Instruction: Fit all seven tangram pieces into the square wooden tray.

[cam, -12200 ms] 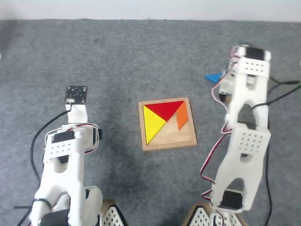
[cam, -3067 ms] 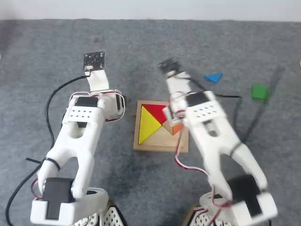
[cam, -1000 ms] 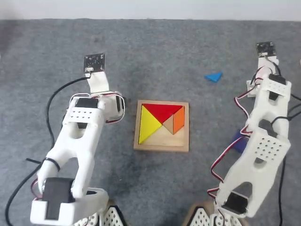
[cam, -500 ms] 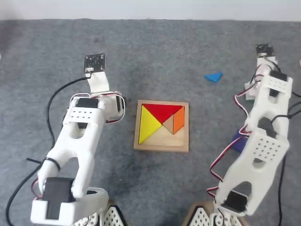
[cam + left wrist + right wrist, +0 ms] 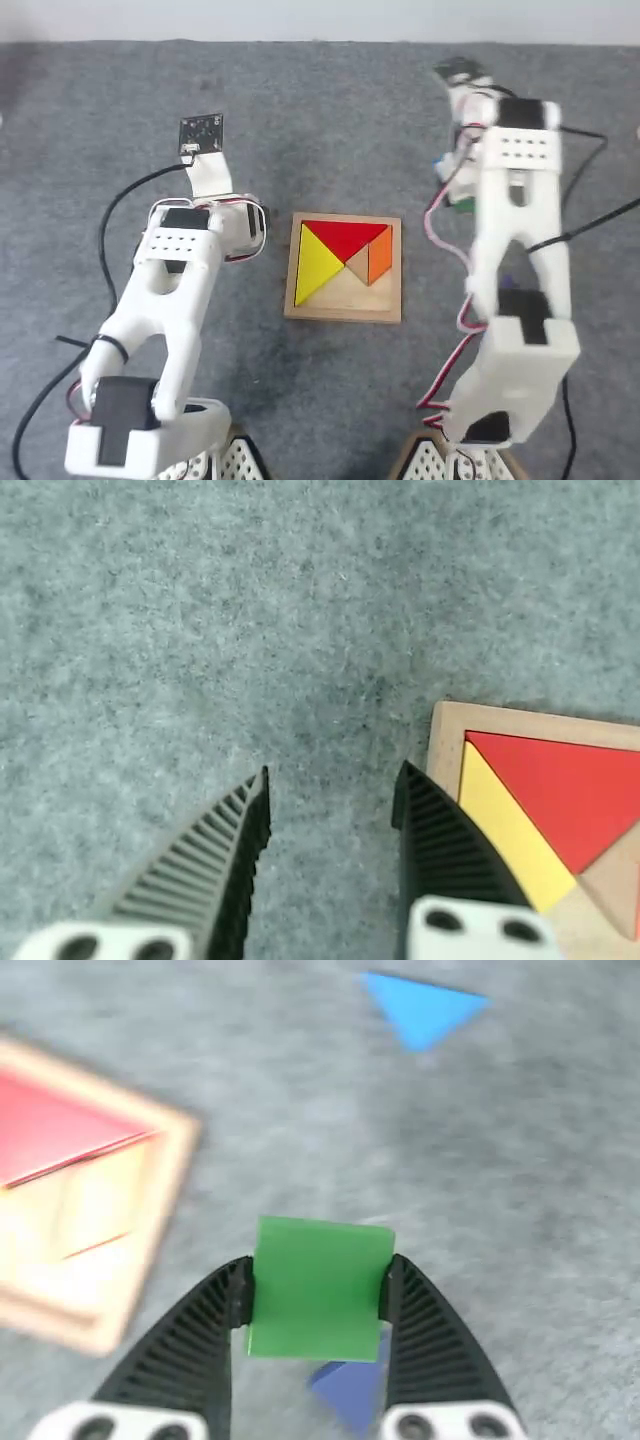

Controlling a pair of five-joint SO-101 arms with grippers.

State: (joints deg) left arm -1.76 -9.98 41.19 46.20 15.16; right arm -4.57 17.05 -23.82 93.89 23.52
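The square wooden tray (image 5: 345, 312) lies mid-table and holds a red triangle (image 5: 345, 238), a yellow triangle (image 5: 315, 270) and an orange piece (image 5: 380, 260). My right gripper (image 5: 318, 1270) is shut on a green square (image 5: 318, 1285), held above the carpet to the right of the tray (image 5: 150, 1250); a sliver of the green square (image 5: 462, 205) shows under the arm. A light blue triangle (image 5: 425, 1005) lies farther back. A dark blue piece (image 5: 350, 1390) lies under the green square. My left gripper (image 5: 330, 810) is open over bare carpet just left of the tray (image 5: 445, 740).
Grey carpet covers the whole table. The left arm (image 5: 165, 290) stands left of the tray, the right arm (image 5: 515, 230) to its right. The tray's lower right part is bare wood (image 5: 365, 295).
The right arm has swung from the far right edge toward the tray, carrying the green square. The left arm and the tray have moved a little.
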